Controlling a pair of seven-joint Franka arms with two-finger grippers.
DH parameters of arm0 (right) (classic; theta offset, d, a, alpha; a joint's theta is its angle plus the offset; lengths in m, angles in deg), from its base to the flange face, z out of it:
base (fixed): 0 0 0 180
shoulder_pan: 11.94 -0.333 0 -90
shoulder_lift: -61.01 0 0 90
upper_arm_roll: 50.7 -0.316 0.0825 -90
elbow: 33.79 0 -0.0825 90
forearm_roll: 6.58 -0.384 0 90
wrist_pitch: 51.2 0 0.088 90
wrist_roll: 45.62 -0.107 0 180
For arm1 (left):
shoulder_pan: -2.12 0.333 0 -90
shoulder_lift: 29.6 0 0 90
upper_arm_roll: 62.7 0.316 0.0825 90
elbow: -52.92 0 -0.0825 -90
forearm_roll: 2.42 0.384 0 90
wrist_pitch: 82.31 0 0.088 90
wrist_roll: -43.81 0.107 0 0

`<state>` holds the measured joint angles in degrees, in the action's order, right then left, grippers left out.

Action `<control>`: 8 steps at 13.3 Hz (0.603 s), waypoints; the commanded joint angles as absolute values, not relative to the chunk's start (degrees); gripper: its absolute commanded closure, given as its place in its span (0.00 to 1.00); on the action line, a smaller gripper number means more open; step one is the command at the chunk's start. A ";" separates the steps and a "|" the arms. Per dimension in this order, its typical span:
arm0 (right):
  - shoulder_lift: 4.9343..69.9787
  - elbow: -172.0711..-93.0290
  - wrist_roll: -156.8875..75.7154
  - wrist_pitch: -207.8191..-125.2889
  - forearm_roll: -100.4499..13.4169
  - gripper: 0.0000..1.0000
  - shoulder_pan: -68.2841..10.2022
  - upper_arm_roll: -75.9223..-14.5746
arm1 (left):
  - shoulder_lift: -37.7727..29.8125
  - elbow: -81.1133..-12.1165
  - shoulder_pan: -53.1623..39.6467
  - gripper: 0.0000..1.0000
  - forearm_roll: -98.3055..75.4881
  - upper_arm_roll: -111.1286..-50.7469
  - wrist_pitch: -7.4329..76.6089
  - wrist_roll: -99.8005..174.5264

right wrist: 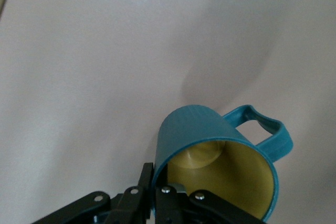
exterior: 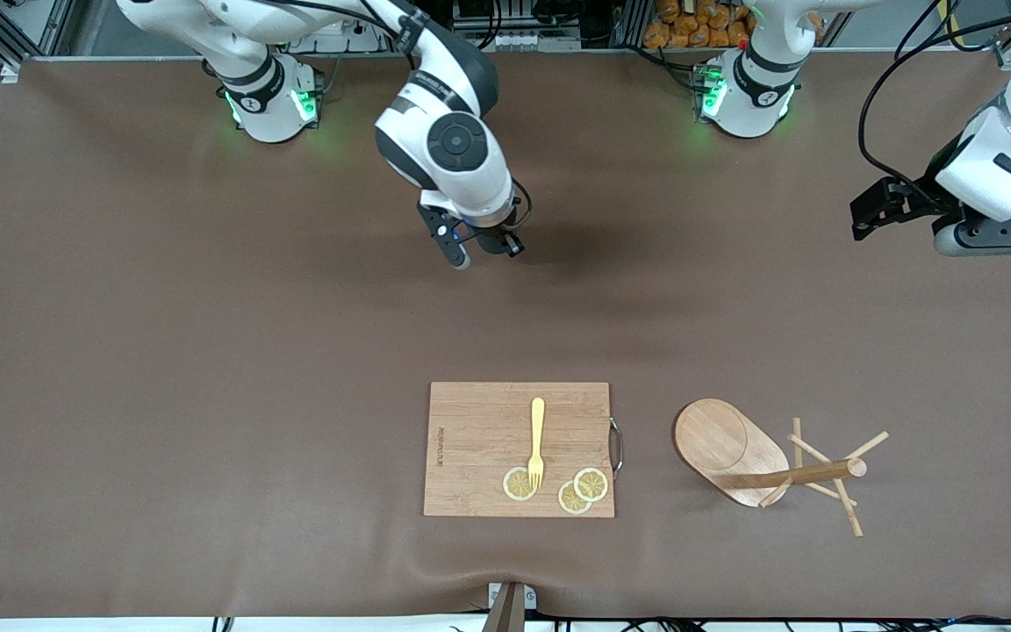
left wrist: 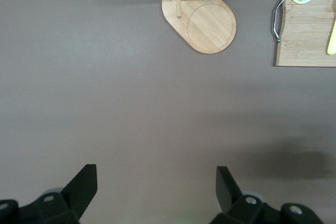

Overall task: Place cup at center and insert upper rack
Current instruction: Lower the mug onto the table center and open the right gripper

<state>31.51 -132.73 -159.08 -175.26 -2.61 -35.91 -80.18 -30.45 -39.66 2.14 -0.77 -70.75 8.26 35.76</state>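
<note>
Over the bare middle of the table, well up from the cutting board, the right gripper holds the cup, its jaws clamped on the rim wall, one finger inside the tan hollow and one outside. From the front camera the arm hides the cup; the right wrist view shows it tilted, with its loop handle jutting away from the fingers. It looks light and rigid, probably ceramic or hard plastic, so a rim pinch should carry it, though a glazed wall could slip or swing if moved sharply, and it would likely chip if dropped. Setting it down upright calls for levelling the wrist first. The upper rack stands upright, toward the left arm's end of the table, beside the board. It is stiff light wood; the round pole is the sensible hold, since the thin pegs look fragile. The left gripper waits with jaws wide, over open table near the rack. Open cloth surrounds both arms, and only the board's edge crowds the rack.
</note>
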 commanded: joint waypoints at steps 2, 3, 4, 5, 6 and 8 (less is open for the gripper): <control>27.00 -132.14 -166.71 -179.06 2.64 1.00 -38.22 -79.79 | -31.97 -41.30 2.20 0.00 -0.31 -70.96 9.36 34.94; 26.12 -132.14 -168.30 -179.95 3.17 1.00 -38.57 -79.70 | -31.89 -41.38 2.20 0.00 -0.39 -70.96 9.36 34.94; 25.33 -132.05 -169.53 -180.13 4.22 1.00 -39.27 -79.61 | -31.89 -41.56 2.20 0.00 -0.31 -70.96 9.36 34.94; 24.72 -132.05 -170.76 -180.74 5.27 1.00 -39.36 -79.61 | -31.89 -41.56 2.20 0.00 -0.39 -70.96 9.53 34.94; 24.19 -132.05 -171.64 -181.62 5.98 1.00 -39.63 -79.61 | -31.80 -41.56 2.20 0.00 -0.40 -70.96 9.53 34.94; 23.66 -132.05 -172.79 -182.59 6.42 1.00 -40.77 -79.00 | -31.71 -41.65 2.20 0.00 -0.40 -70.96 9.53 34.94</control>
